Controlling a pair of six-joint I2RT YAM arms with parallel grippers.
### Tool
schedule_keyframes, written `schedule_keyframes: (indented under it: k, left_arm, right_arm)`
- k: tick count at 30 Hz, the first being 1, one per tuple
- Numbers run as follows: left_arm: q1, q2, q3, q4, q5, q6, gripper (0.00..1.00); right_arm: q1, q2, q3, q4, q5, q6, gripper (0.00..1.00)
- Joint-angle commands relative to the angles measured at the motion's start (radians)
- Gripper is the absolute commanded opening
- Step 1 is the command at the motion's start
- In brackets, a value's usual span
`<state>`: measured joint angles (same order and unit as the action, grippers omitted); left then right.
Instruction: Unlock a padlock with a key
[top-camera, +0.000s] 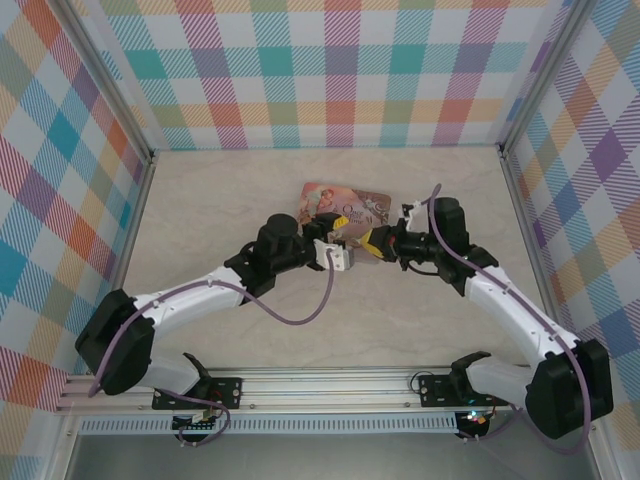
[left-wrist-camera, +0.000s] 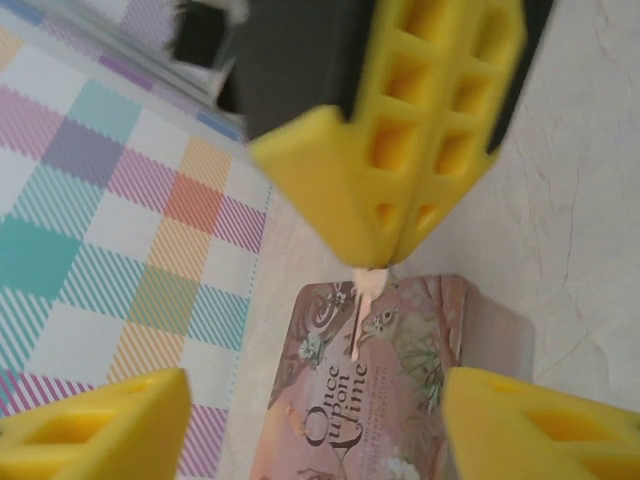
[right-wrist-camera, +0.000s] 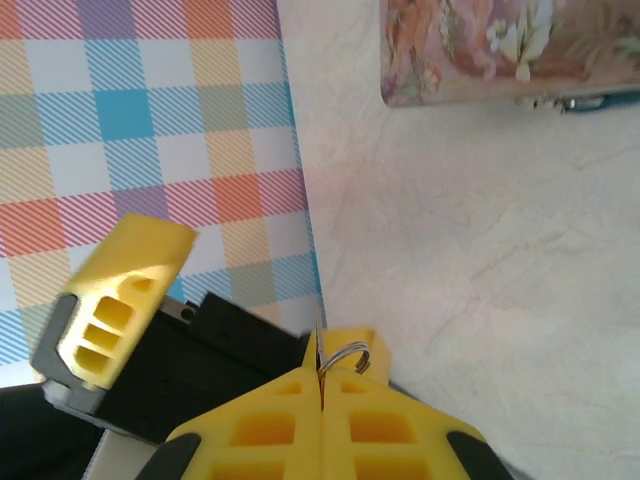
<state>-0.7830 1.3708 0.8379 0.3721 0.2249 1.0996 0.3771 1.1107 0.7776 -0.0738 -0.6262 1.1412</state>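
My right gripper (right-wrist-camera: 322, 378) is shut on the key (right-wrist-camera: 343, 357); its thin blade and wire ring stick out past the yellow fingertips. In the left wrist view the same right gripper (left-wrist-camera: 385, 250) points down, and the pale key (left-wrist-camera: 362, 305) pokes out over the pink tin (left-wrist-camera: 385, 400). My left gripper (left-wrist-camera: 318, 405) is open with nothing between its fingers, facing the right one just apart. Over the table both meet in front of the tin (top-camera: 345, 205): left gripper (top-camera: 337, 256), right gripper (top-camera: 376, 243). A small bluish and silvery bit (right-wrist-camera: 570, 102) at the tin's edge may be the padlock.
The pale marbled table (top-camera: 250, 190) is walled by checked panels (top-camera: 330, 70) at the back and sides. The pink tin lies at mid table just beyond the grippers. Checked panels stand left and right of the arms.
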Motion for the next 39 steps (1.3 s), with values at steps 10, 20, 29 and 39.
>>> schedule_keyframes:
  k: [10, 20, 29, 39]
  left_arm:
    - [-0.001, -0.143, -0.012, 0.052, -0.097, -1.133, 0.80]
    - [0.070, 0.018, 0.057, 0.338, 0.078, -1.816, 0.69]
    - [0.073, 0.081, 0.101, 0.394, 0.174, -1.939, 0.66]
    - [0.073, 0.131, 0.135, 0.408, 0.240, -1.953, 0.43]
  right_arm:
    - [-0.006, -0.093, -0.242, 0.639, 0.206, -0.081, 0.03]
    - [0.012, -0.011, -0.343, 1.070, 0.203, -0.093, 0.04]
    - [0.057, 0.038, -0.328, 1.149, 0.166, -0.114, 0.04]
    - [0.072, 0.051, -0.315, 1.145, 0.183, -0.110, 0.04]
